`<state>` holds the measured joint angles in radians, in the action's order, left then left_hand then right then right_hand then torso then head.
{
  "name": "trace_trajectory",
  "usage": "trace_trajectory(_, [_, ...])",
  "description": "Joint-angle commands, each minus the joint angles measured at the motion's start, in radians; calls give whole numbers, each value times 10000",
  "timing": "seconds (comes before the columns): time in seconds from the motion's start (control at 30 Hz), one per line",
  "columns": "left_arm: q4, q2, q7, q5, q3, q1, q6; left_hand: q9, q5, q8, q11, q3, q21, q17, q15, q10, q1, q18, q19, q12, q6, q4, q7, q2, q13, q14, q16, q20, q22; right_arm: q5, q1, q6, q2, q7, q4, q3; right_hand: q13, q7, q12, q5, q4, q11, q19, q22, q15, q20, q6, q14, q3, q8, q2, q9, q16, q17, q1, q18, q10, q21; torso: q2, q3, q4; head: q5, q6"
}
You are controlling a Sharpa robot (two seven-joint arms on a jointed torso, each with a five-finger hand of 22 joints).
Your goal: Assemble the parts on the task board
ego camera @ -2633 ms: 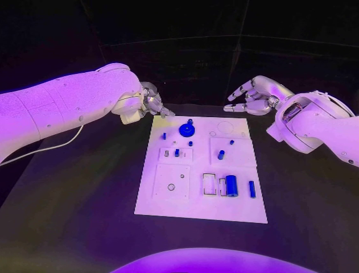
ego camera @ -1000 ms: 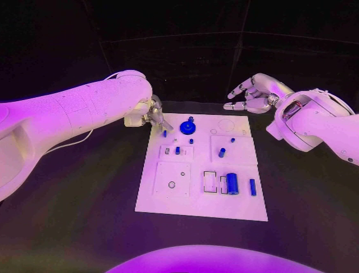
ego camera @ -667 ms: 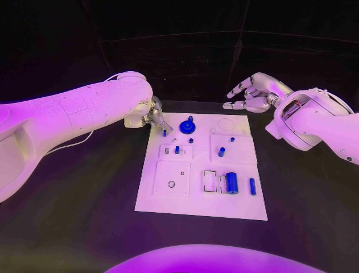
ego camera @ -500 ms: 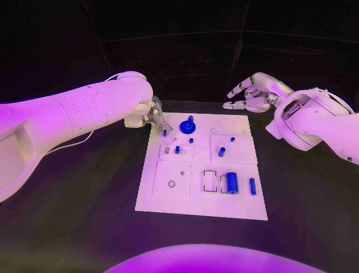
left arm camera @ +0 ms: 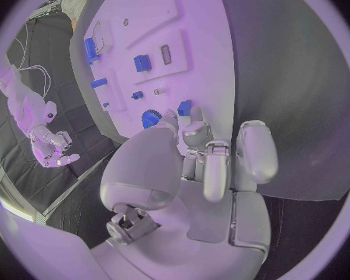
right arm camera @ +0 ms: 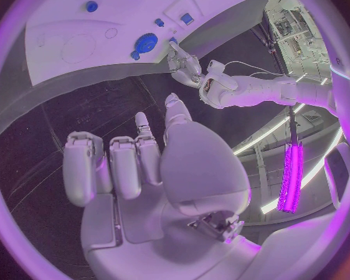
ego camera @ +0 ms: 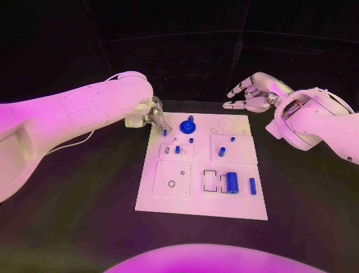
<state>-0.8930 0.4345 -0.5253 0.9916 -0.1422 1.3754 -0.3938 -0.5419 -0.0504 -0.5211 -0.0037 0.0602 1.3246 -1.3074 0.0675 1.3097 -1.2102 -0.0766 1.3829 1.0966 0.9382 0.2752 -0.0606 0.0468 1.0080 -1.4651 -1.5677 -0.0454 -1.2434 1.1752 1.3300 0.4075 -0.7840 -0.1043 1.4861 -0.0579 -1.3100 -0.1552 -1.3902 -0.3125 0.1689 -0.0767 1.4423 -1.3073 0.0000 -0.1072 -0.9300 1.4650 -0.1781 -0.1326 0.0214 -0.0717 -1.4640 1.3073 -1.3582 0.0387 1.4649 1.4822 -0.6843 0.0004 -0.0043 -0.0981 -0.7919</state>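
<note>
Reaching over the far-left corner of the white rectangular task board (ego camera: 202,170), the left robot hand (ego camera: 155,116) hovers with fingers drawn together, empty, just above a small blue peg (ego camera: 164,133); the right robot hand (ego camera: 251,96) waits beyond the far edge. Next, I judge, comes pinching that peg

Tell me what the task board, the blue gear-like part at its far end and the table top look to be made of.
Task board: probably matte white plastic or painted plate; flat, even, with clean-cut recesses and no glare.
Blue gear-like part: likely moulded or printed plastic; uniform saturated blue, toothed rim in the right wrist view.
Table: black and dull, maybe a mat or coated surface; I cannot tell which.
</note>
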Motion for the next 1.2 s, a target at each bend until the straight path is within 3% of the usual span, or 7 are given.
trace_trajectory(0.03, [2,-10,95,3,2,14,-133,-20,-27,-62,-87,-101,-35,-2634,20,22,-348,-52,63,34,38,-187,12,92,-23,-1057,-31,26,-6,-9,20,59,6,52,10,6,-1074,4,35,-56,9,84,-54,-823,-52,7,38,626,-64,-56,9,17,37,627,-77,62,-16,-45,-3,-5,4,2,-15])
trace_trajectory(0.67, [-29,24,167,2,3,12,-274,-16,-31,-91,-126,-457,-28,-2634,40,42,-1024,-42,88,35,32,-546,59,371,-53,-1057,-31,42,-59,-9,20,63,13,58,3,6,-1074,4,35,-56,9,84,-54,-823,-52,7,38,626,-64,-56,9,17,37,627,-77,62,-16,-45,-9,-7,8,-35,-51])
trace_trajectory(0.87, [-55,71,271,-78,3,11,-71,27,-38,-26,-211,-1417,-41,-2634,113,30,-2234,-44,93,-32,-79,-1393,145,681,-109,-1057,-31,110,-76,-9,20,64,15,64,2,6,-1081,4,27,-70,23,84,-59,-816,-51,7,36,627,-78,-58,15,16,34,633,-74,64,-11,-49,-4,-7,9,-43,-72])
trace_trajectory(1.07, [-246,238,429,-320,6,11,222,19,-37,-26,-178,-2133,-61,-2634,82,54,-2402,-39,92,-96,-124,-1721,100,525,-176,-1057,-31,100,-86,-9,20,68,6,70,-1,6,-1083,4,24,-75,28,84,-61,-814,-51,7,36,628,-83,-59,17,16,33,635,-73,65,-9,-51,4,-4,12,-41,-88])
trace_trajectory(1.2, [-491,431,514,-604,9,17,578,-11,-39,-59,-165,-2698,-61,-2634,69,87,-2274,-36,107,-126,-129,-1836,82,328,-221,-1057,-31,85,-115,-9,20,72,3,72,-10,6,-1083,4,24,-75,28,84,-61,-814,-51,7,36,628,-83,-59,17,16,33,635,-73,65,-9,-51,7,0,14,-159,-82])
